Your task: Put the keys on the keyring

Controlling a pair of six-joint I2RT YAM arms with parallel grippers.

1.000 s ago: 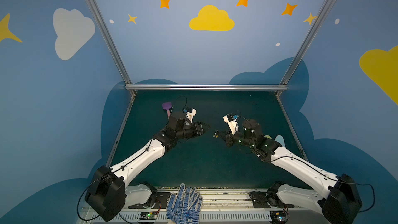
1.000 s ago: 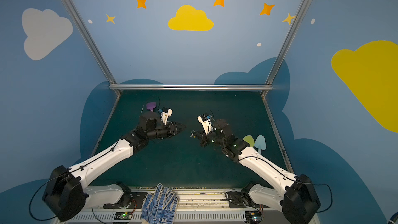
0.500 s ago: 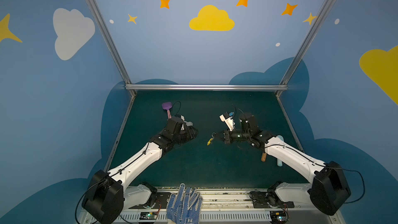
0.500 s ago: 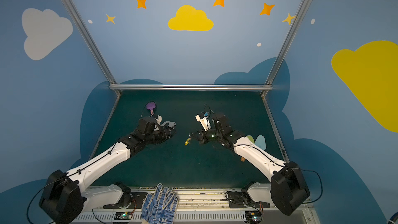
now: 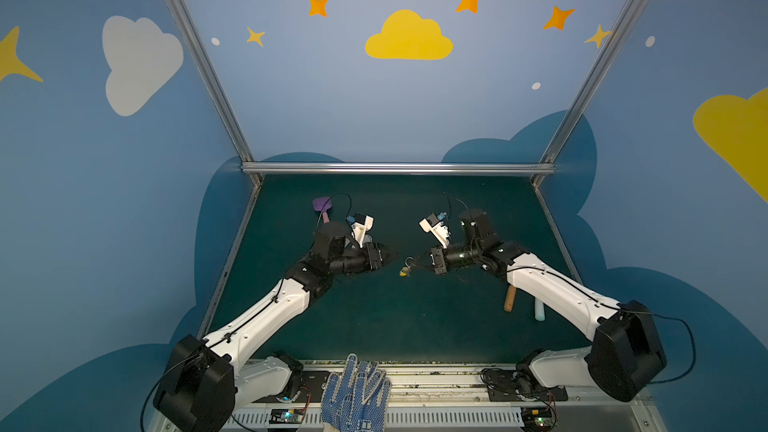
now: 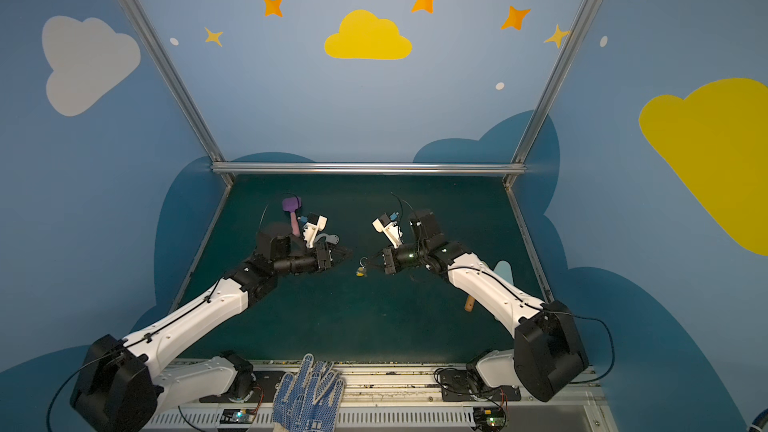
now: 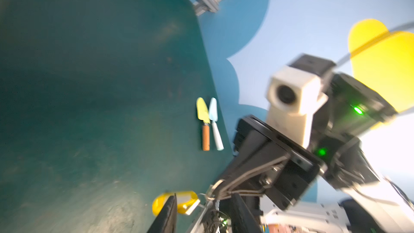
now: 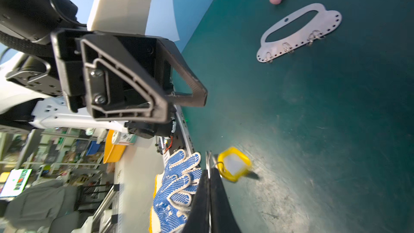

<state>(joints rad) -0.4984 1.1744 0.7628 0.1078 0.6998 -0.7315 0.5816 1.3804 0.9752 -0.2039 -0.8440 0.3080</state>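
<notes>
With right jaws clenched thinly on the keys [image 6: 360, 271] and left jaws parted, we risk dropping them before the ten-o'clock keyring [image 6: 330, 238].

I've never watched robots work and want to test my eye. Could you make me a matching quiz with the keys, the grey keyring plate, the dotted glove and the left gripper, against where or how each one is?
Things:
1. the keys
2. the keyring
3. the glove
4. the left gripper

Place or state:
A. lying flat on the green mat
B. open, holding nothing
C. dangling from the shut right gripper
D. at the front edge, off the mat

Pairs: 1-C, 2-A, 3-D, 4-B
</notes>
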